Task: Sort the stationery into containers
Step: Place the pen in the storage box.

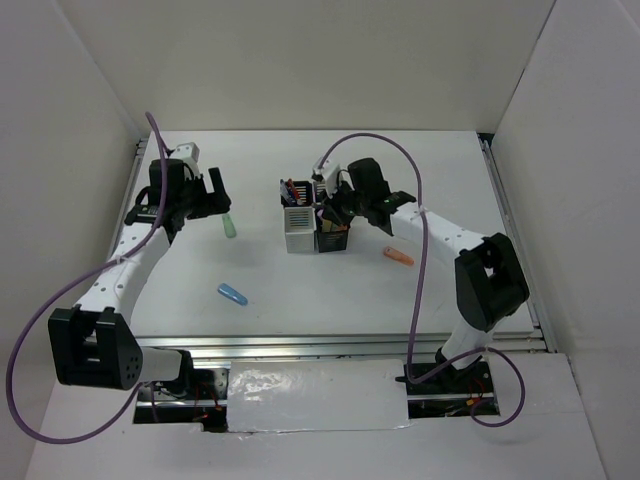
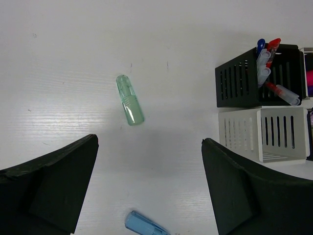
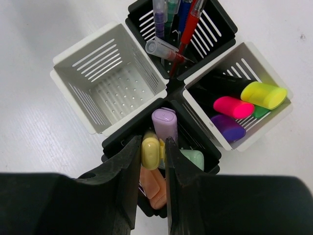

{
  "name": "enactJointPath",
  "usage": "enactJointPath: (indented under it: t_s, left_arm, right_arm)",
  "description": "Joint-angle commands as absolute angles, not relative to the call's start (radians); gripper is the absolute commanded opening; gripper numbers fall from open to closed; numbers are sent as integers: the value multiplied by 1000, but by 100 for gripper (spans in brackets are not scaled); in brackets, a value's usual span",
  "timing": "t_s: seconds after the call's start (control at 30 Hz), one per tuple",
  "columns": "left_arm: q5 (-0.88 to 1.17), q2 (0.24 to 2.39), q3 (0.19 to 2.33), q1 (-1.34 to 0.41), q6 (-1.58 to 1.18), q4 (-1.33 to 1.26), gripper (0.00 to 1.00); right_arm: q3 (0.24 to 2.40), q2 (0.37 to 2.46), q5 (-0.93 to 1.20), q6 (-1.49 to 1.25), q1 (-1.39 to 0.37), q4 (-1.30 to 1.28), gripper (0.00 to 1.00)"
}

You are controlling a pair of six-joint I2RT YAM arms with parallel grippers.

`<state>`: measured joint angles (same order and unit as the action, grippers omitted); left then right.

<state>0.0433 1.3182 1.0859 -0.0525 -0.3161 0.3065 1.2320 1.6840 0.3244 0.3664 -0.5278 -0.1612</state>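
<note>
Right arm's step - drop-in at the 2x2 block of square slotted pen cups, two black and two silver-white (image 1: 312, 225), mid-frame in the top view. In the right wrist view you're over the black slotted cup of pastel markers (image 3: 117, 137) at lower centre. The right gripper (image 3: 151, 143) is clamped on a stubby pale-yellow marker (image 3: 150, 152), held upright above the cup mouth.

- Go straight down. The lilac, mint and peach markers crowd this cup, so aim for the gap beside the lilac one.
- Let go only once the yellow body is below the rim; a higher drop could tip it out or onto the central join.
- Don't drift up-left: the empty silver-white slotted cup (image 3: 105, 54) is right next door.

Left gripper (image 2: 150, 144) has its jaws wide apart and holds nothing. The translucent green capped marker (image 2: 129, 100) lies flat on the white table (image 1: 330, 300) above the gap, probably the next pick.

Views:
- Only the right wrist view shows what's in each cup: highlighters right, thin pens top.
- Only the top view shows the small orange marker (image 1: 399, 257) lying right of the block.
- The left wrist view catches the blue marker (image 2: 145, 226) at bottom edge.
</note>
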Motion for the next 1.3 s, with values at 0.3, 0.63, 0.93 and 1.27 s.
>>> enactJointPath:
  t_s: [0.3,0.63,0.93,1.27]
  left_arm:
    - [6,1353,1095,-58,-319,262,99]
    - [8,1410,1118,-57,-325,258,99]
    - [-84,1515,1155,-66,-345,294,88]
    - [-178,1767,1331,-84,-403,437,80]
  right_arm:
    - [1178,1661,259,393,-538,-28,0]
    - [1262,1706,288,356,-549,-110,29]
    - [1285,1683,287,341,-564,-133,52]
    - [1335,1580,227,233,-525,-176,58]
